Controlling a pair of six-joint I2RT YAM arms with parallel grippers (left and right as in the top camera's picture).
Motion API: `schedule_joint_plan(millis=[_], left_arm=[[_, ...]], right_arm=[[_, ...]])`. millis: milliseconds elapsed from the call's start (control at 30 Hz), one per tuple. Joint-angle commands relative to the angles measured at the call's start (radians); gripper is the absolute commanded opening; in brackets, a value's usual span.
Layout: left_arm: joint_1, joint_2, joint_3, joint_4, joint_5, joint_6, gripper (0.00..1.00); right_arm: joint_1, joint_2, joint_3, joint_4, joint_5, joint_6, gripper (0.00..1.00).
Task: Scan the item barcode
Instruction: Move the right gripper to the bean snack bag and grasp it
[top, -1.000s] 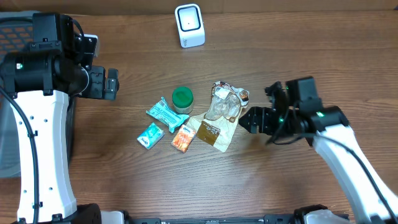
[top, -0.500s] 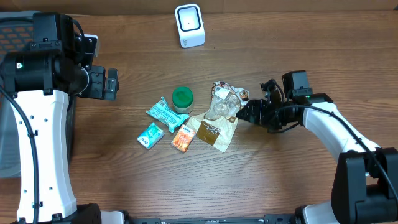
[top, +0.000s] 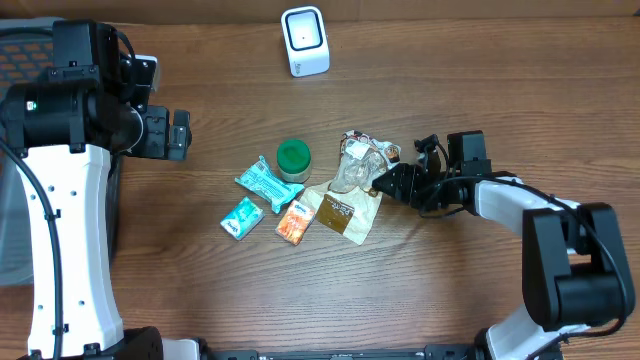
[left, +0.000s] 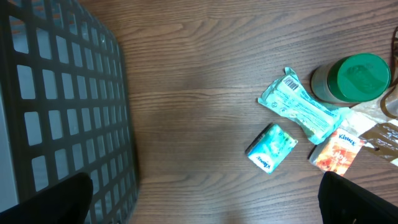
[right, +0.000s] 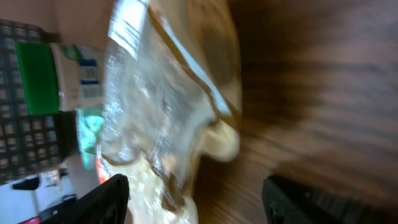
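Overhead view of a wooden desk (top: 450, 290) with two robot arms and a small cluster of grocery items at its centre.

The right end effector (top: 384, 184) lies low on the desk, touching the right edge of a clear plastic bag (top: 360, 170) with crumpled contents. Its fingers (right: 109, 199) are apart, and in the right wrist view the bag's edge lies between and ahead of them, not clamped. A white label at the top of the bag is too blurred to read.

A white barcode scanner (top: 305, 40) stands at the far edge of the desk, well apart from the bag.

Left of the bag stands a green-lidded jar (top: 293, 156). Just beside the jar lies a teal packet (left: 301, 109) with a white barcode label at one end. Nearer the front are a small tissue pack (left: 272, 147) printed "Kleenex", an orange sachet (left: 336, 149) with writing too small to read, and a tan packet (top: 340, 212) touching the bag's lower edge.

The left end effector (top: 182, 134) hangs at the desk's left side with its fingers wide apart, holding nothing, next to a grey mesh basket (left: 62, 93).
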Motion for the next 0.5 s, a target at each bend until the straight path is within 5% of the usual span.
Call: schedule_joint_plan(millis=[0, 467], left_arm=[[-0.001, 0.005, 0.008, 0.001, -0.002, 0.011, 1.00], [-0.001, 0.005, 0.008, 0.001, -0.002, 0.011, 1.00]], right_arm=[[0.021, 0.067, -0.008, 0.085, -0.037, 0.098, 0.70], [0.152, 0.230, -0.008, 0.316, 0.014, 0.398, 0.62]])
